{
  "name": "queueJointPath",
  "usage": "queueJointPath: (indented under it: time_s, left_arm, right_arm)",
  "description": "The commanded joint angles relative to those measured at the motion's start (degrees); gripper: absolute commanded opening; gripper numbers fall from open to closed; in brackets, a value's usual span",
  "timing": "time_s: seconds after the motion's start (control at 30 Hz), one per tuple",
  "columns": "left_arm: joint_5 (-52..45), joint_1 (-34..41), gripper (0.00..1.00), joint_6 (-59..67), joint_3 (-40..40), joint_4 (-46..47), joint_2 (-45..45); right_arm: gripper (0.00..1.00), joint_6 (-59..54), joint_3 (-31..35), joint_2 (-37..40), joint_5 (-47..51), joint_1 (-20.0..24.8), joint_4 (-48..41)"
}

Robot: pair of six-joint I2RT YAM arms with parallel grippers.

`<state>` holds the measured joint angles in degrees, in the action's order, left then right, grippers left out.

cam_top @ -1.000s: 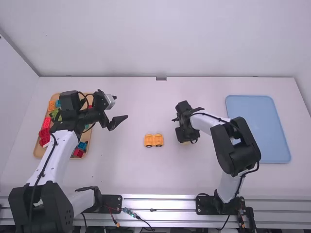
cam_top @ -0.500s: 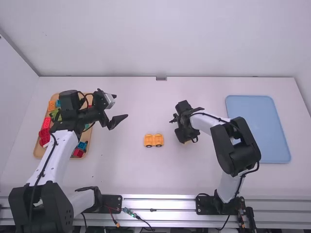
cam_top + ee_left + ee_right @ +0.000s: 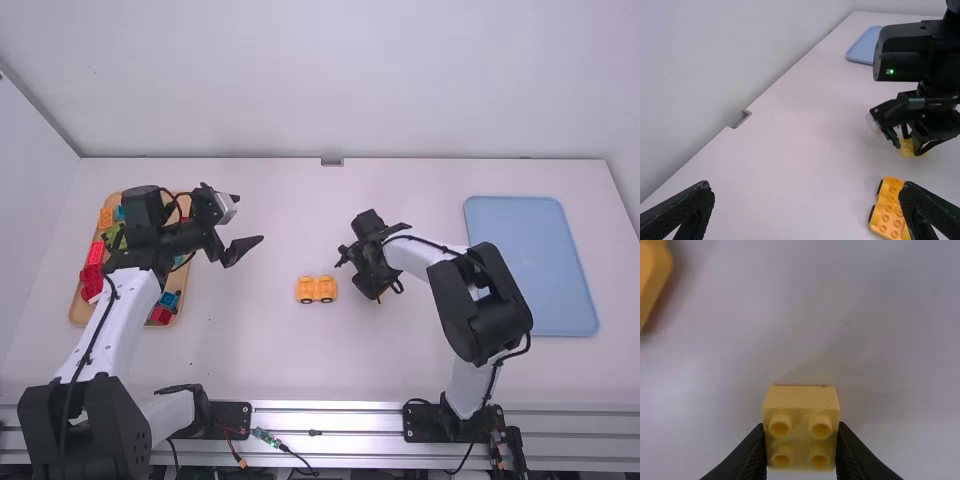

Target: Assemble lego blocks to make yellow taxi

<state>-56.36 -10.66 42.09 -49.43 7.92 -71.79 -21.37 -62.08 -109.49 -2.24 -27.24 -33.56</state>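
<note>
- Wooden tray [image 3: 86, 314]: assorted bricks, partly beneath the left arm.
- Left gripper [image 3: 250, 220]: fingers spread apart, between tray and wheeled base.
- Orange wheeled base [image 3: 317, 289]: on the table, studs upward.
- Right gripper [image 3: 374, 285]: clamped on the yellow block [image 3: 801, 432], near the wheeled base.
- Blue tray [image 3: 540, 270]: flat on the table, far right.

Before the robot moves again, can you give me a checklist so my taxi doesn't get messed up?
1. Yellow block gripped by the right gripper: ok.
2. Wheeled base with its bumps facing up: ok.
3. Block lined up over the base: not ok, it's off to the base's right in the high view.
4. Left gripper open and holding nothing: ok.
5. Block lifted off the table: cannot tell.
</note>
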Motion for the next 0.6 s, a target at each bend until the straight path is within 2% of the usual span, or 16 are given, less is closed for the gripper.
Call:
queueJointPath:
  time_s: [0.0, 0.1, 0.23, 0.57]
  left_arm:
    - [-1.07, 0.07, 0.99, 1.18, 0.4, 0.05, -0.08]
    - [-1.14, -0.33, 0.99, 1.13, 0.4, -0.17, -0.08]
    - [-1.09, -0.31, 0.99, 1.15, 0.4, -0.13, -0.08]
    - [-1.27, 0.15, 0.99, 1.15, 0.4, -0.43, -0.08]
  right_arm:
    - [0.2, -10.21, -1.4, -0.76, 4.17, -0.57, -0.17]
    - [0.15, -13.05, -1.86, -0.76, 6.78, -0.55, 0.33]
    - [0.23, -19.21, -3.43, -0.76, 4.59, 0.39, -0.79]
    - [0.26, -41.11, -5.88, -0.76, -4.96, 2.14, -3.82]
